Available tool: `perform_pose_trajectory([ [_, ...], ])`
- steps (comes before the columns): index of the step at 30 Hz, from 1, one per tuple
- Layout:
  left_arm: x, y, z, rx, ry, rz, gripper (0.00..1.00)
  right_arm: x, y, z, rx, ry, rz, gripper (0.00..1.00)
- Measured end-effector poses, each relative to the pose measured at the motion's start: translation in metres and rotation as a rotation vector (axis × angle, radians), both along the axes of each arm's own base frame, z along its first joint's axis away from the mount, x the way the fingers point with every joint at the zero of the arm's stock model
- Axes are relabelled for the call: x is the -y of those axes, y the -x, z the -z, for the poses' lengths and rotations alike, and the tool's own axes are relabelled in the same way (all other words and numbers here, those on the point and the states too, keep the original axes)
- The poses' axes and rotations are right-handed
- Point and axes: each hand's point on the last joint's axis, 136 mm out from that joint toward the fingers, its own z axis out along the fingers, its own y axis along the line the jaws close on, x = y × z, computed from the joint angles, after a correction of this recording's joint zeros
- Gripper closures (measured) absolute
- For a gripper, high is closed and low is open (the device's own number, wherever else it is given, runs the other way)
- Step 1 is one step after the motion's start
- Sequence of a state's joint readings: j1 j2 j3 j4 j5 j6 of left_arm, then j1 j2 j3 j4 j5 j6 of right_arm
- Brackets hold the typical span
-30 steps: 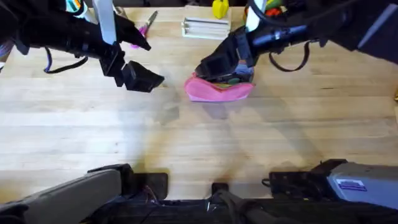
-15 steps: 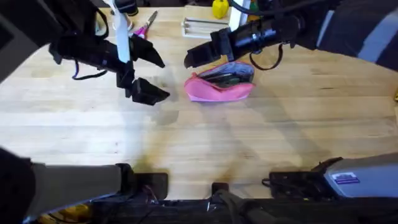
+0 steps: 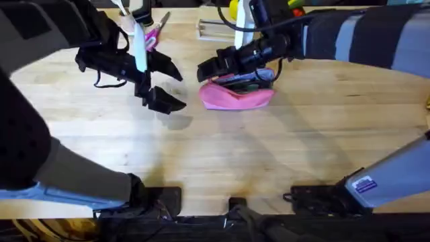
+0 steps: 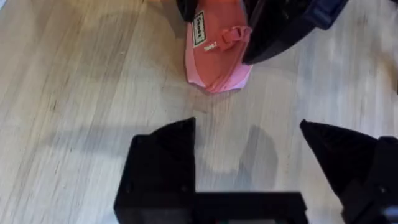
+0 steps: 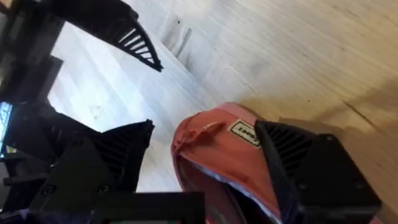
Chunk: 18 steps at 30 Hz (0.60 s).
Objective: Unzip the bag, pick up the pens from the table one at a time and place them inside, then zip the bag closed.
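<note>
Bag (image 3: 236,95), pink and soft, lying on the table (image 3: 222,154) just above the centre of the overhead frame, mouth gaping, something green and dark showing inside. Likely light and floppy, apt to slide or crumple under a pull; best pinned at one end while the pull tab (image 4: 231,35) at the other is drawn along. Right gripper (image 3: 209,68) hovering over the bag's left end, jaws spread wide astride the opening, holding nothing. Left gripper (image 3: 166,84) to the left of the bag, apart from it, jaws wide, empty. Pink-handled scissors (image 3: 154,31) lying at upper left.
</note>
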<state>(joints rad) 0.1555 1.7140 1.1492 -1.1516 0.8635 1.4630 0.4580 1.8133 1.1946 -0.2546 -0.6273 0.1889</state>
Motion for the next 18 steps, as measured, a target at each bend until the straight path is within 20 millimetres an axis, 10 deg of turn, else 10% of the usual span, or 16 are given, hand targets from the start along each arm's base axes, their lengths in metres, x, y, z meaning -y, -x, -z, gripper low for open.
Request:
perform_pose_trajectory([
  [18,0.0,-0.003,0.005,-0.006,0.009,-0.001,0.006,-0.032,0.037,-0.002,-0.052,-0.027,-0.109,0.104],
])
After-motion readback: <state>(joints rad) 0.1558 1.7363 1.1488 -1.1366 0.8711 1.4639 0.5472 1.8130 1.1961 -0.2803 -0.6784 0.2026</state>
